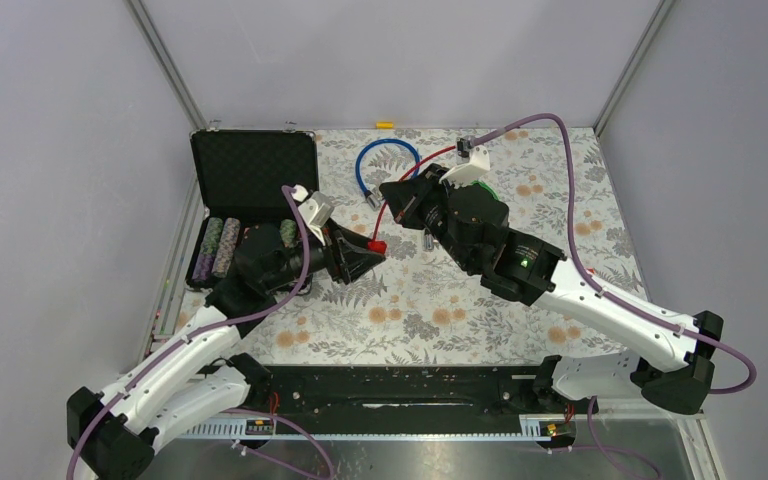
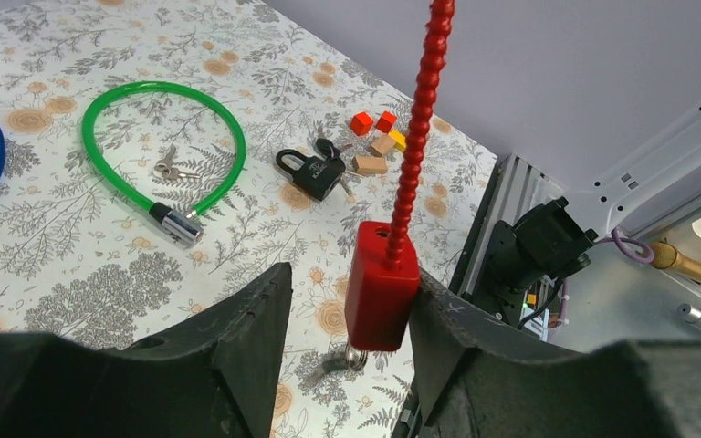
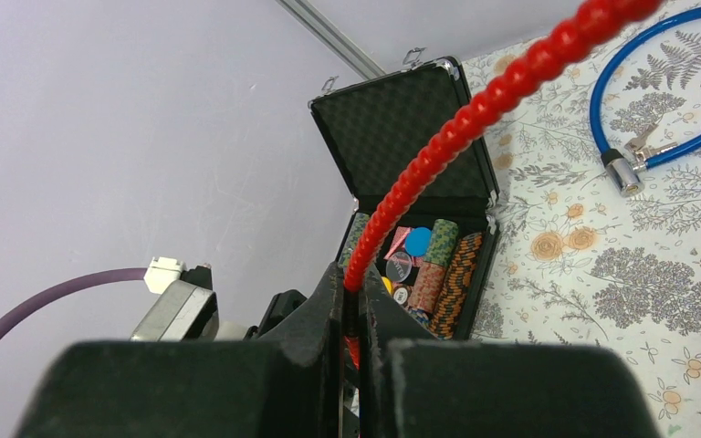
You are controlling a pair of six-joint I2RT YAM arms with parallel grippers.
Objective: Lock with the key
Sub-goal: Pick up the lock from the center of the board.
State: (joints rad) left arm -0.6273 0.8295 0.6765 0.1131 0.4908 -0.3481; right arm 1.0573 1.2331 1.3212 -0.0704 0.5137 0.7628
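Observation:
The red lock body [image 2: 381, 287] hangs on its red beaded cable [image 2: 420, 119] between the fingers of my left gripper [image 2: 349, 278]. It touches the right finger, and a gap stays on the left side. A metal key ring [image 2: 356, 358] shows just under the body; the key itself is hidden. From above, the lock body [image 1: 375, 246] sits at the tip of the left gripper [image 1: 363, 255]. My right gripper [image 3: 351, 278] is shut on the red cable [image 3: 456, 128], seen from above at the table's middle [image 1: 392, 195].
A green cable lock [image 2: 160, 146] with loose keys [image 2: 169, 167] lies on the floral cloth. Near it are a black padlock [image 2: 310, 172] and small coloured blocks [image 2: 374, 137]. A blue cable lock [image 1: 387, 165] lies at the back. An open black case [image 1: 250, 175] of poker chips stands at the left.

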